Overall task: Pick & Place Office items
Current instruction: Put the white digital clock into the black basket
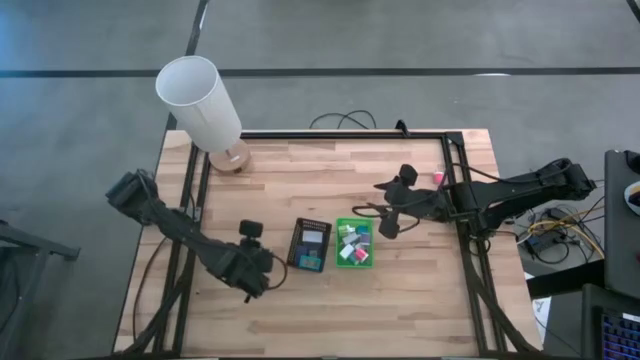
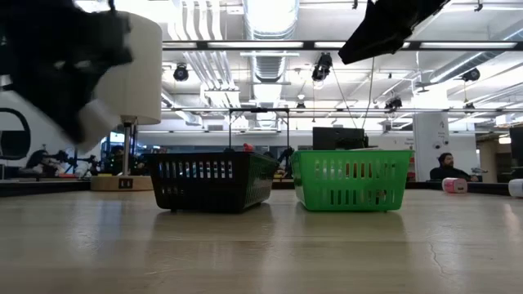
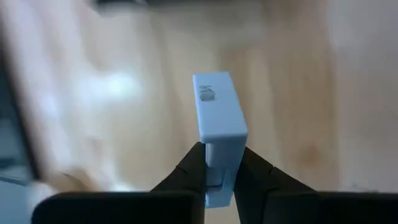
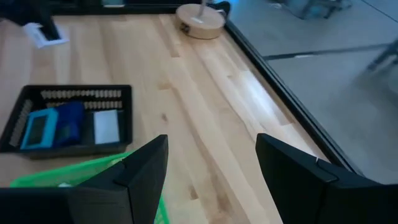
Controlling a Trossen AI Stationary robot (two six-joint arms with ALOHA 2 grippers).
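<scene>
Left tool point(image 3: 219, 171) grips a pale block point(image 3: 217, 115), long axis pointing away from its fingers; black tray point(image 1: 309, 246) lies just beside it, right tool point(image 4: 211, 168) gaping empty.

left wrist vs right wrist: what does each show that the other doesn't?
Left wrist only: the left gripper shut on a pale white block, held above bare wood.

Right wrist only: the right gripper open and empty, the black basket holding teal, dark-blue and white items, a corner of the green basket, the lamp base, and the floor past the table edge.

Both: the wooden table top.
</scene>
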